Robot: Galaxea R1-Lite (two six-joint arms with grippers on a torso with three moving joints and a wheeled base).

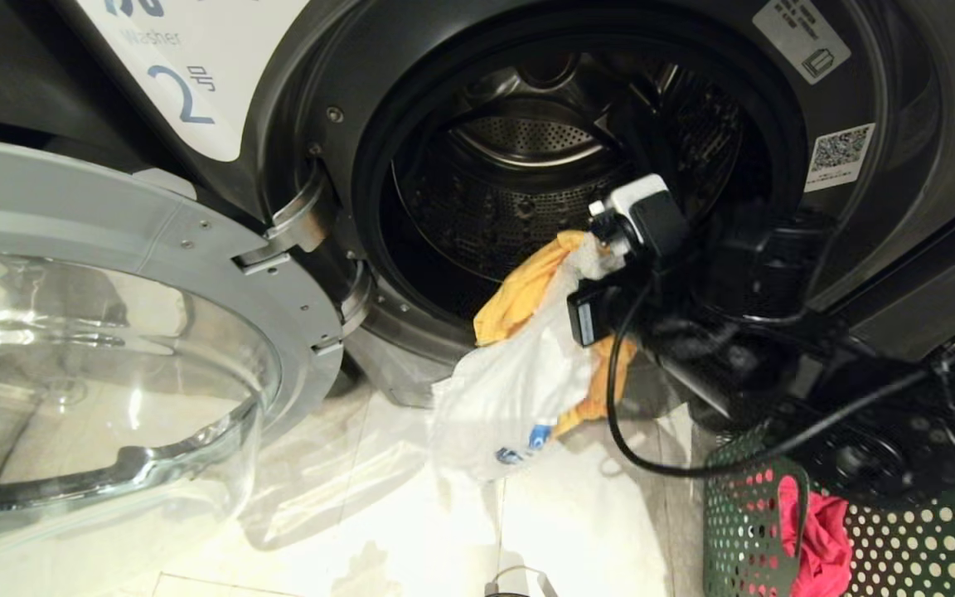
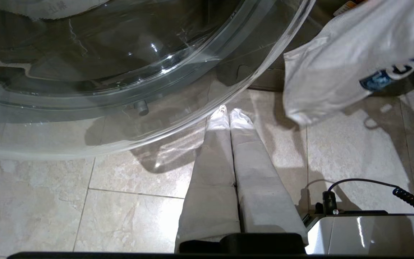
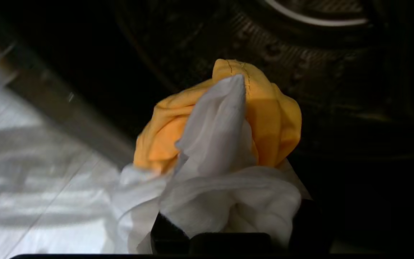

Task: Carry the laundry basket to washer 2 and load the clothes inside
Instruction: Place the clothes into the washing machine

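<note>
Washer 2 (image 1: 295,108), dark grey with a blue "2" on its white label (image 1: 187,83), stands with its door swung open and the steel drum (image 1: 519,166) exposed. My right gripper (image 1: 589,249) is at the lower lip of the drum mouth, shut on a yellow-orange garment (image 1: 519,290) and a white garment (image 1: 511,390) that hang down outside the opening. In the right wrist view the same bundle (image 3: 228,144) covers the fingers. The dark green laundry basket (image 1: 743,514) sits on the floor at lower right, with a red garment (image 1: 821,539) inside. My left gripper (image 2: 227,113) hangs shut and empty above the floor.
The open glass door (image 1: 113,348) juts out on the left, close above my left gripper in the left wrist view, where its rim (image 2: 199,68) curves past. A black cable (image 1: 635,448) loops under my right arm. Pale floor tiles (image 1: 411,531) lie before the washer.
</note>
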